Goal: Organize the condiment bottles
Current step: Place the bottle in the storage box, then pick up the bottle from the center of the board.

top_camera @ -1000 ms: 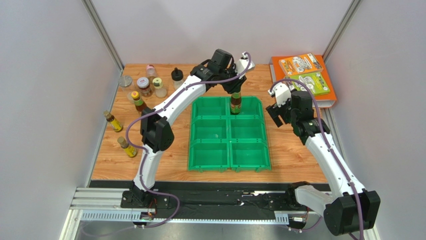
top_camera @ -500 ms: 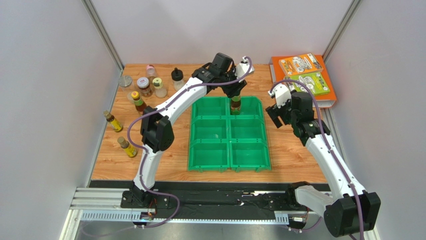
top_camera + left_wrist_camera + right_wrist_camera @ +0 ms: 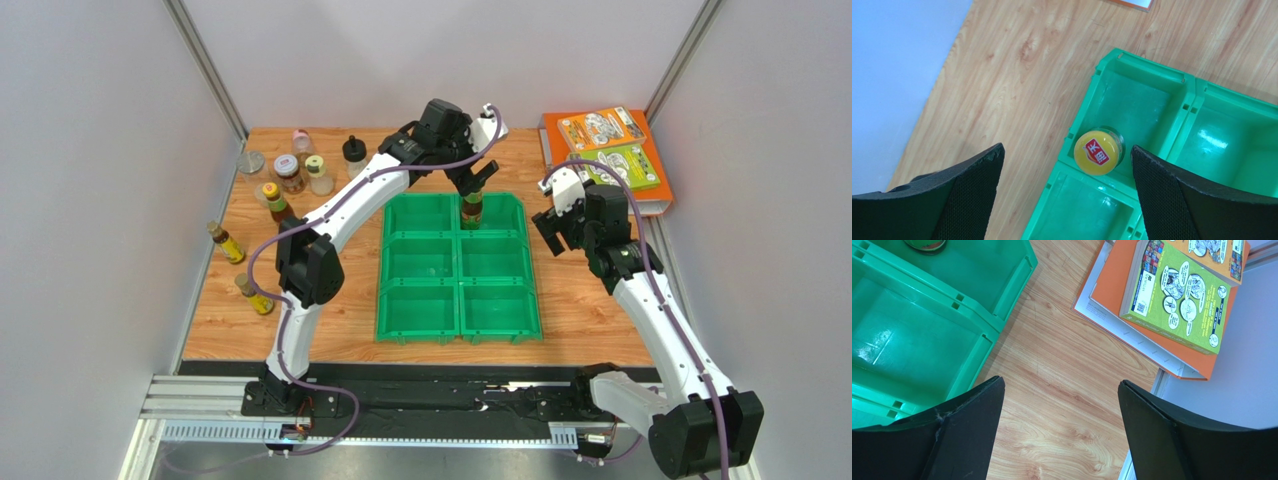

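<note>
A dark brown bottle with a yellow cap [image 3: 471, 211] [image 3: 1098, 152] stands upright in the back right compartment of the green bin [image 3: 459, 300], against that cell's left wall. My left gripper [image 3: 477, 181] [image 3: 1067, 150] hangs just above it, open, its black fingers [image 3: 967, 185] wide on either side and touching nothing. Several other condiment bottles [image 3: 290, 172] cluster at the table's back left, and two amber ones [image 3: 226, 243] [image 3: 254, 293] stand near the left edge. My right gripper [image 3: 550, 230] [image 3: 1059, 385] is open over bare wood right of the bin.
The bin's [image 3: 977, 345] remaining compartments hold nothing. Orange and green books [image 3: 605, 150] [image 3: 1177, 290] are stacked at the back right corner. Grey walls close in on the left, back and right.
My left gripper has opened off the yellow-capped bottle and lifted slightly; the bottle now stands free in the bin. The right arm has barely moved.
</note>
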